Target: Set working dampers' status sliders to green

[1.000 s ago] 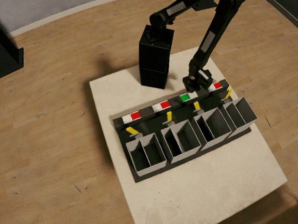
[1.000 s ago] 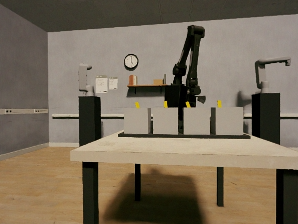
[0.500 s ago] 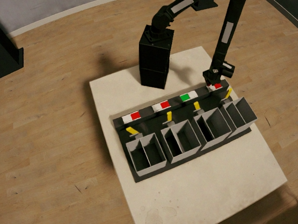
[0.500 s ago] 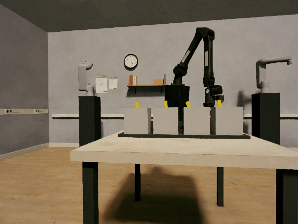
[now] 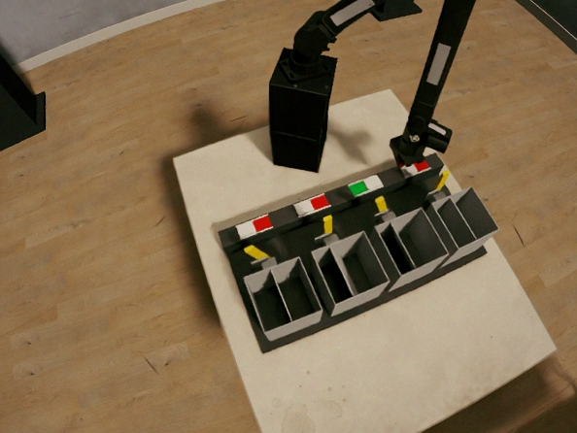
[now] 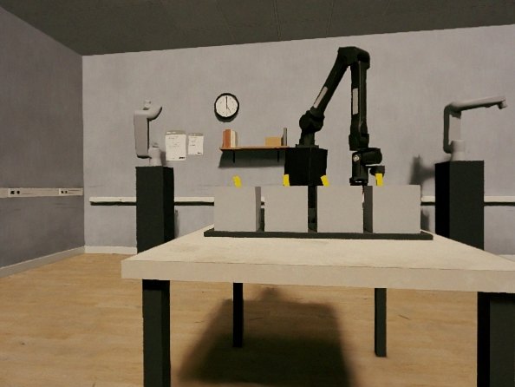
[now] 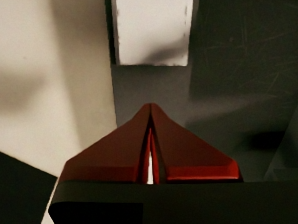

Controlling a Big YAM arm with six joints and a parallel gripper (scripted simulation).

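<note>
Gripper point(image 5: 407, 156) point(image 6: 359, 180) point(image 7: 150, 112) pinched shut, empty, at 6 o'clock off white cover point(image 5: 411, 170) point(image 7: 152, 32) in wrist view. Probably light, stiff; push near edge toward 12.

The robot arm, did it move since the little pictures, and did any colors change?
The arm swung along the slider row, away from the green slider to the end one. Nothing was grabbed. The colors and dampers stayed the same.
</note>
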